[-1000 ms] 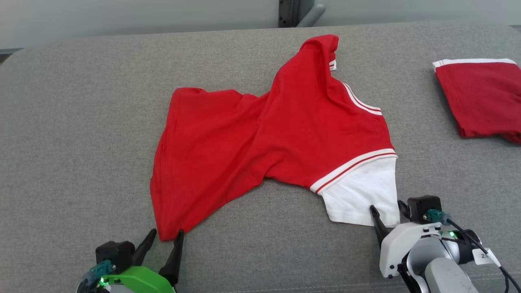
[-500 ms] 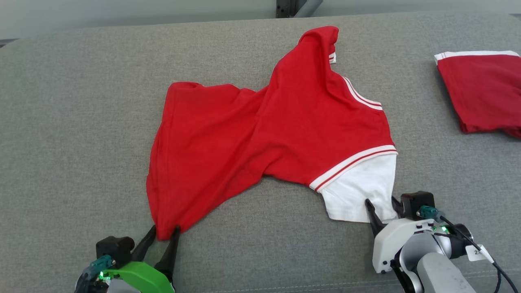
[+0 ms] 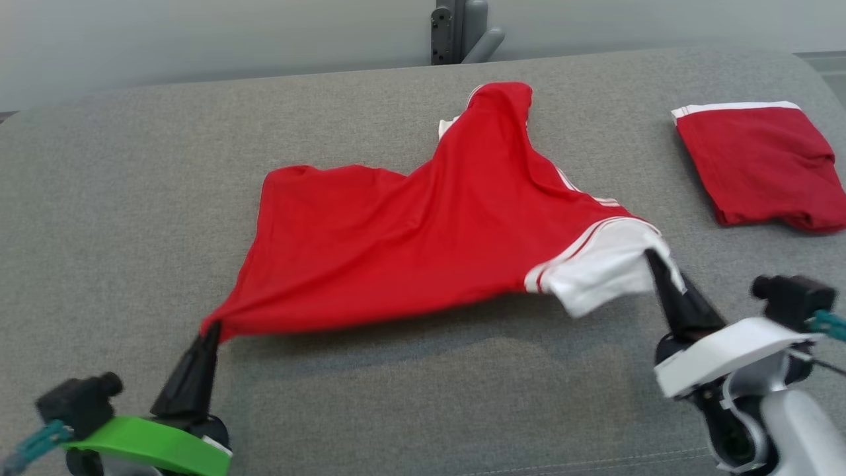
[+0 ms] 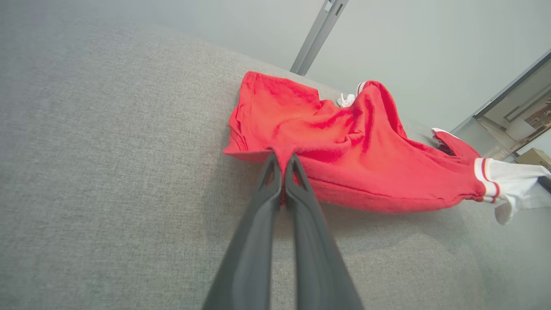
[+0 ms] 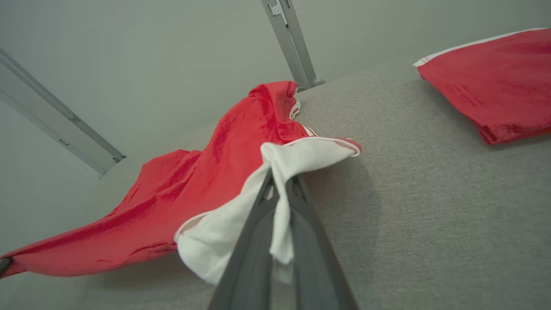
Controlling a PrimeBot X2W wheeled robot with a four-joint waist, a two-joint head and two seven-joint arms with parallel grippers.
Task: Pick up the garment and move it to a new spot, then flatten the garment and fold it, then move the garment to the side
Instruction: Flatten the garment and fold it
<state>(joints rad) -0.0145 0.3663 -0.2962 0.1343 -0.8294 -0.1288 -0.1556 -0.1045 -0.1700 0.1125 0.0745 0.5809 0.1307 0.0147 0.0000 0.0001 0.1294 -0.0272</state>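
Holds the shirt (image 3: 423,218) at two ends over the grey surface (image 3: 99,211). Pinches a red hem corner in the left gripper (image 3: 210,328), both fingers pressed tight together on the cloth. Pinches the white sleeve in the right gripper (image 3: 652,258), also clenched, with white cloth bunched at the tips and hanging down between the fingers. Holds the near edge up off the surface, with a shadow under it. Leaves the far part lying on the surface, about in the middle. Stretches the red cloth between the two grippers, with long folds running out from the left corner. Rises to a bunched peak with white trim at the far side. Lies apart from a folded piece (image 3: 760,165), red with a white band, flat on the surface at the far right. Stands in front of a grey post (image 3: 456,30), behind the far edge of the surface.
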